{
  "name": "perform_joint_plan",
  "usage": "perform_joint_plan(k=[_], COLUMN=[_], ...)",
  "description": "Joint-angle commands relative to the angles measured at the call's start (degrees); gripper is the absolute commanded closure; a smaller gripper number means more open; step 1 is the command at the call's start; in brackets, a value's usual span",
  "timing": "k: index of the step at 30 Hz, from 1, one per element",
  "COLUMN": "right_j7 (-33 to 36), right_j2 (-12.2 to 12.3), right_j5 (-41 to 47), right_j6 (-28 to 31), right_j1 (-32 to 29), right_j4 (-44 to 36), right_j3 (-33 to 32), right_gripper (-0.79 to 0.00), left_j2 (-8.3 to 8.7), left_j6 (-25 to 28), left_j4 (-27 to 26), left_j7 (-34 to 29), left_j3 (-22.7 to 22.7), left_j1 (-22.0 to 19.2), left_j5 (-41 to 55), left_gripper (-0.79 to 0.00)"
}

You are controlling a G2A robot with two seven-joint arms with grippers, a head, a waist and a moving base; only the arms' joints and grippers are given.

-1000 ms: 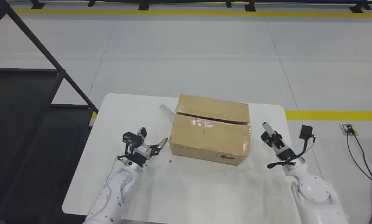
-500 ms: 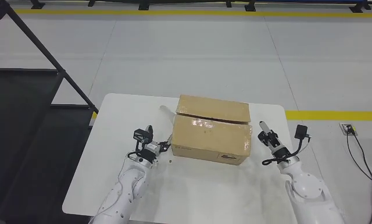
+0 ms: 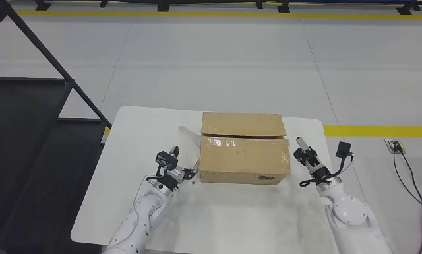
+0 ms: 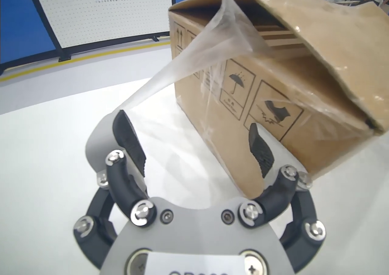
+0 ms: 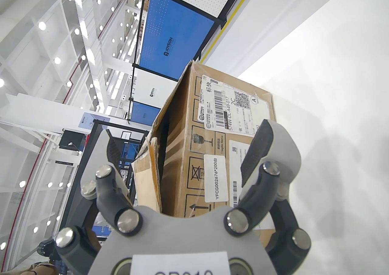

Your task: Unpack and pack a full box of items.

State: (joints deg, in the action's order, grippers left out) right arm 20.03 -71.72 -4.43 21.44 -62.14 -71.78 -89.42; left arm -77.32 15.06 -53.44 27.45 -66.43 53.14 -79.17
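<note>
Box (image 3: 244,159) on white table (image 3: 217,211) — pale floor (image 3: 217,63)

The brown cardboard box (image 4: 231,124) bore black handling signs: an umbrella (image 4: 237,79) and upward arrows (image 4: 180,35). Its other end carried a white shipping label (image 5: 231,106) with barcode and QR code, plus a white code sticker (image 5: 216,177).

Tan rectangular cardboard box (image 3: 244,148) at frame centre is carrying black handling pictograms (image 4: 237,87) and white black-barcoded labels (image 5: 226,106); plain white table (image 3: 125,155) is lying underneath.
</note>
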Motion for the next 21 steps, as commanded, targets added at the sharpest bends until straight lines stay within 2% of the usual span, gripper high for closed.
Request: perform_joint_plan(k=[1,9,17,21], right_j7=[0.0,-0.2,-0.7,-0.8], right_j2=[0.1,0.4,0.8,0.9], right_j5=[0.3,1.1,1.4,1.7], right_j6=[0.2,0.4,0.3,0.2], right_j1=[-0.2,-1.3,-2.9,-3.4], right_j4=[-0.1,-0.8,-1.9,-2.3], right_j3=[-0.3,-1.3,-2.4,-2.9], right_gripper=[-0.785,-0.785,-0.785,-0.785], left_j2=[-0.16,-1.32,-3.47,-4.78], left_j6=[-3.5,-14.9,-25.4,-28.1], left_j4=[0.3,2.5,10.0,14.4], left_j7=[-1.0,-3.0,-3.4,-3.6], left_j3=[-0.8,1.2,5.8,7.9], left_j1=[-0.3,-3.7,-9.6,-12.6], left_j5=[1.3,-2.6,-8.7,-10.1], left_gripper=[-0.785,-0.785,-0.785,-0.785])
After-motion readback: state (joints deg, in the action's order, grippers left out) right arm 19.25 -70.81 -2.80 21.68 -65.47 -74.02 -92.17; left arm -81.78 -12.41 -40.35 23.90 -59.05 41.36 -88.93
